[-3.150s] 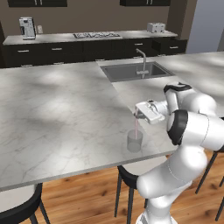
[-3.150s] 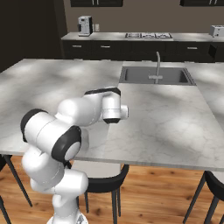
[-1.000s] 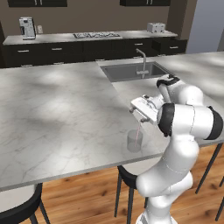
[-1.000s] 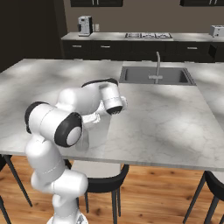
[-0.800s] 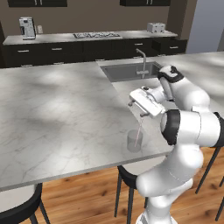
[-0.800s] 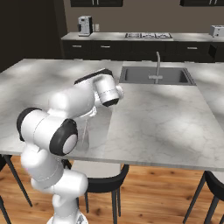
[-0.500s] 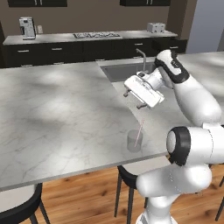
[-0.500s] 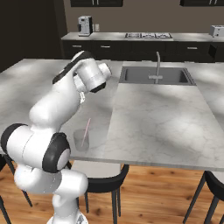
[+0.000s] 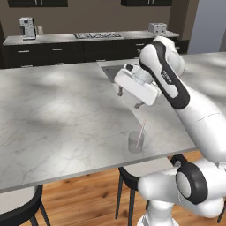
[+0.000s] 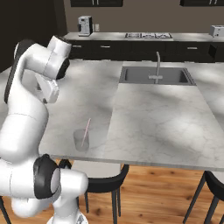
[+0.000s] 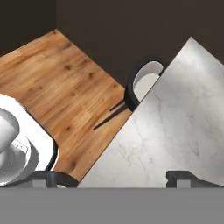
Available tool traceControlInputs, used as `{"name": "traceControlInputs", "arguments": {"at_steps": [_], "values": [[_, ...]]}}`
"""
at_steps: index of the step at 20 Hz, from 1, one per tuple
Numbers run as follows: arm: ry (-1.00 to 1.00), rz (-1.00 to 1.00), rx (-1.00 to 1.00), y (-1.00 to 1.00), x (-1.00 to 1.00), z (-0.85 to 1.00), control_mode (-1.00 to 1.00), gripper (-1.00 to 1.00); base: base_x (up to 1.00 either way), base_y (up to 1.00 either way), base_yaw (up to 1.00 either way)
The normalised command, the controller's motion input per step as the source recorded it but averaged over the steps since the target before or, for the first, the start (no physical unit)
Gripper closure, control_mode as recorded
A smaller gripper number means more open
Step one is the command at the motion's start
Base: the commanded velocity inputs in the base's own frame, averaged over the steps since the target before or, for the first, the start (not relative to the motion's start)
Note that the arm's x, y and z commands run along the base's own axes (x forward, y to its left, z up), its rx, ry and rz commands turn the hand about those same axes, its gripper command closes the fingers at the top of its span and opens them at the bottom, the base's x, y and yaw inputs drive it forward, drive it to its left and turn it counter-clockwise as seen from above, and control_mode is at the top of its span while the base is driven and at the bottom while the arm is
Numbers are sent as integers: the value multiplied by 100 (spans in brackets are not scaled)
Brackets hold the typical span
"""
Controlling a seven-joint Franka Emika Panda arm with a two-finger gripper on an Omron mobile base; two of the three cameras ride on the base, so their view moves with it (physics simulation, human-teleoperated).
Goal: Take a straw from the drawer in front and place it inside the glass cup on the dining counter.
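The glass cup (image 9: 136, 142) (image 10: 81, 140) stands near the front edge of the marble dining counter (image 9: 57, 110) (image 10: 153, 118). The thin pale pink straw (image 9: 140, 132) (image 10: 86, 130) leans inside it, its top sticking out above the rim. My gripper (image 9: 129, 99) hangs open and empty well above the counter, up and behind the cup, clear of the straw. In the hand view the gripper (image 11: 109, 177) looks past the counter's edge (image 11: 175, 118) down at the wood floor. The drawer is out of view.
An inset sink with a tap (image 10: 155, 74) lies at the back of the island. Dark stools (image 9: 128, 176) (image 10: 105, 179) (image 11: 144, 81) stand under the front edge. On the far worktop are a toaster (image 9: 157, 28) and a coffee machine (image 10: 84, 25).
The arm has risen from just above the cup and swung up and back, the open hand tilting away. The straw stays in the cup.
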Motion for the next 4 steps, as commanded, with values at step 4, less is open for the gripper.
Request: {"name": "traceControlInputs", "arguments": {"at_steps": [4], "values": [[-29, -2, -30, 8, -58, 0, -100, -100, 0, 0, 0]]}}
